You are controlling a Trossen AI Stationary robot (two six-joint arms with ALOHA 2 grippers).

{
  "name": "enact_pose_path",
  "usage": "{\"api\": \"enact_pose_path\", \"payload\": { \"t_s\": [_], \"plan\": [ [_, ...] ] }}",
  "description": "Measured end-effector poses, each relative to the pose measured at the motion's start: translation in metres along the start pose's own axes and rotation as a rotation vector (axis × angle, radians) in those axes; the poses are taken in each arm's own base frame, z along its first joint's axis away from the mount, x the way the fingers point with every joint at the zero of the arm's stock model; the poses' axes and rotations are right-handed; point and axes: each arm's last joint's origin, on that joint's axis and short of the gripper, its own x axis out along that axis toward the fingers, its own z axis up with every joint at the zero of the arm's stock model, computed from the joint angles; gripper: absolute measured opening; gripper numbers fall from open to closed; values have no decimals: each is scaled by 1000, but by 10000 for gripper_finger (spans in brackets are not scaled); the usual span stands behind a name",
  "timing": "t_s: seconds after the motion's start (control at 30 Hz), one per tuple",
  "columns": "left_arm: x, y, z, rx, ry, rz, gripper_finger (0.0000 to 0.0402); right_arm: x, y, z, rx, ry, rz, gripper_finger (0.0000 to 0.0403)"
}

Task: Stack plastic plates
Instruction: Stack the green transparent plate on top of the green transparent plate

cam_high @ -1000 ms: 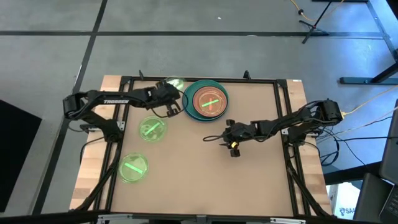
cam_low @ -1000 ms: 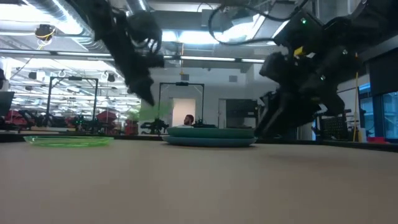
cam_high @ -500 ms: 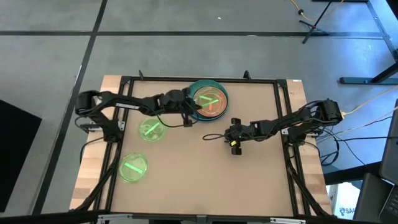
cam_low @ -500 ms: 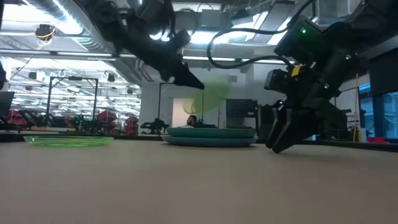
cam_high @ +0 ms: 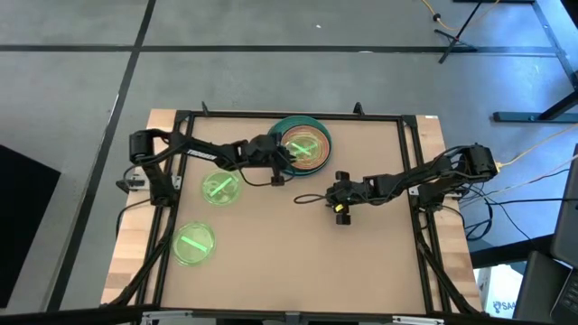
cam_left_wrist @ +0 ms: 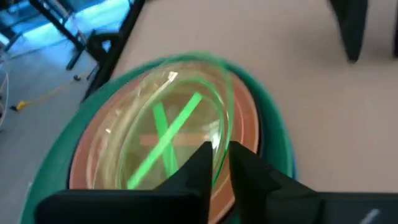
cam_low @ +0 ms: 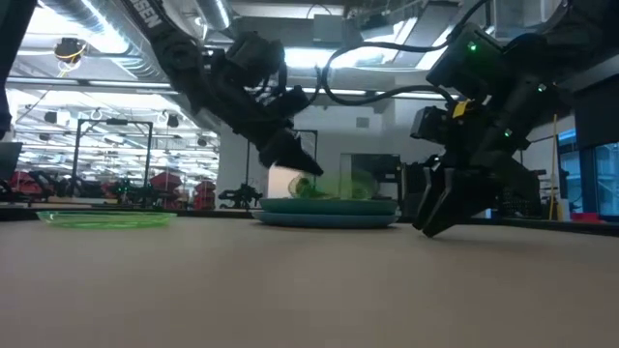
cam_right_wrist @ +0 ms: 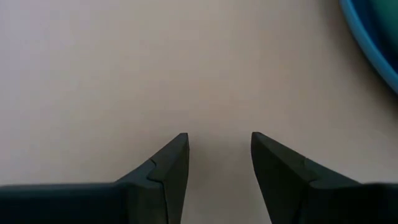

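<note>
A stack of plates (cam_high: 278, 129) stands at the table's far middle, with a blue and a teal rim (cam_left_wrist: 277, 134) and a peach plate (cam_left_wrist: 245, 121) on top. My left gripper (cam_left_wrist: 217, 163) is starting to let go of a small neon-green plate (cam_left_wrist: 168, 127) that lies over the stack; the low view shows the gripper (cam_low: 300, 162) slanting down onto it. Two more neon-green plates (cam_high: 220, 188) (cam_high: 193, 244) lie flat on the table's left side. My right gripper (cam_right_wrist: 219, 149) is open, low over bare table right of centre (cam_high: 305, 199), touching nothing. My left gripper is parting its two fingers around the neon-green plate's rim (cam_left_wrist: 219, 138), on the side nearest the left arm. The fingers slant down from the table's left. The plate (cam_low: 334, 186) sits slightly tilted, low over the peach plate; whether it rests there, I cannot tell.
A black frame (cam_high: 411, 162) borders the table. The blue plate's edge (cam_right_wrist: 373, 50) shows in a corner of the right wrist view. The near half of the table (cam_high: 298, 262) is bare brown board. The room behind shows in the low view.
My left gripper has carried the neon-green plate from the far left toward the right, over the stack, and lowered it onto the stack's top. The plate has gone from raised and tilted to nearly flat. My right gripper has dropped a little toward the table.
</note>
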Motion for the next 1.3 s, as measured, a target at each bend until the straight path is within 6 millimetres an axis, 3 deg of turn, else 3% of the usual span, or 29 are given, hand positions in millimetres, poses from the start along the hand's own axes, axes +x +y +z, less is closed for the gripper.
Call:
{"api": "enact_pose_path", "payload": {
  "t_s": [0.23,0.63,0.97,1.3],
  "plan": [
    [-7,-4,2,-23,51,21,108,0,0,0,4,0,-1,165],
    [-77,-29,21,-176,279,-64,121,0,0,0,6,0,-2,165],
    [-125,-79,-4,-354,720,-78,121,0,0,1,7,-9,-2,165],
    [-140,-114,-31,-380,781,2,121,0,0,2,28,-21,-2,165]
  ]
}}
